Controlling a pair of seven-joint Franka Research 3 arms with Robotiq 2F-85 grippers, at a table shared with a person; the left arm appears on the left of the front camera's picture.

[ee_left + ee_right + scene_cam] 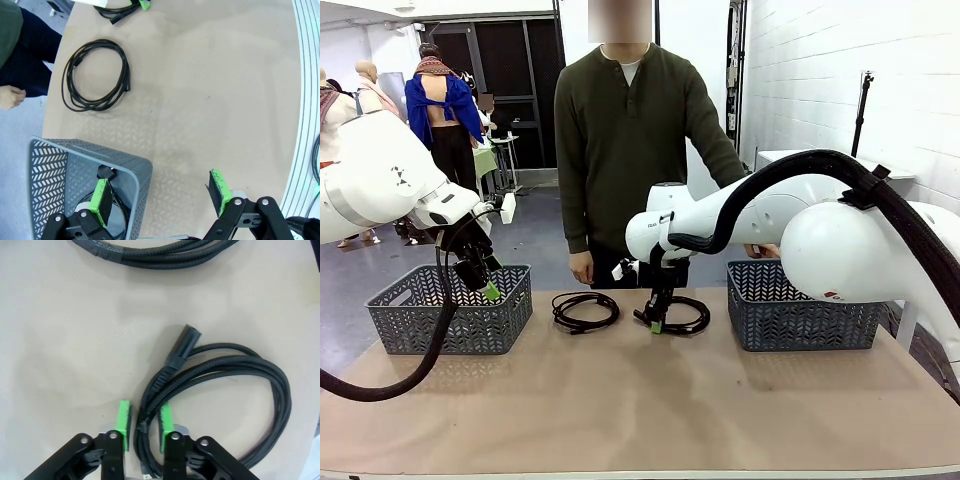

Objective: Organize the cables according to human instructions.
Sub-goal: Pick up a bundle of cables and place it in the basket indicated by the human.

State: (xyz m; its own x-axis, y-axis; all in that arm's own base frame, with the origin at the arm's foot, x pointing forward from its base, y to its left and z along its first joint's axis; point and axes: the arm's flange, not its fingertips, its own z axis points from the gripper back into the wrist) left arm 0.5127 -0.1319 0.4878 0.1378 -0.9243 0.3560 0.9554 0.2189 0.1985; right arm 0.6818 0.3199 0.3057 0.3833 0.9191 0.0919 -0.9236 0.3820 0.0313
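Two black cable coils lie on the tan table in front of the person. My right gripper (657,324) is down on the right cable (686,316), its green pads (166,421) drawn in on either side of the cable's strands (146,426) near a plug (186,342). The left cable (585,312) (97,75) lies free. My left gripper (486,287) (161,196) hangs open and empty over the rim of the left basket (135,172), where a black plug (103,172) shows inside.
A grey mesh basket (390,330) stands at the table's left and another (800,320) at its right. The person stands behind the far edge, one hand (582,268) hanging by the table. More black strands (150,257) run along the top of the right wrist view.
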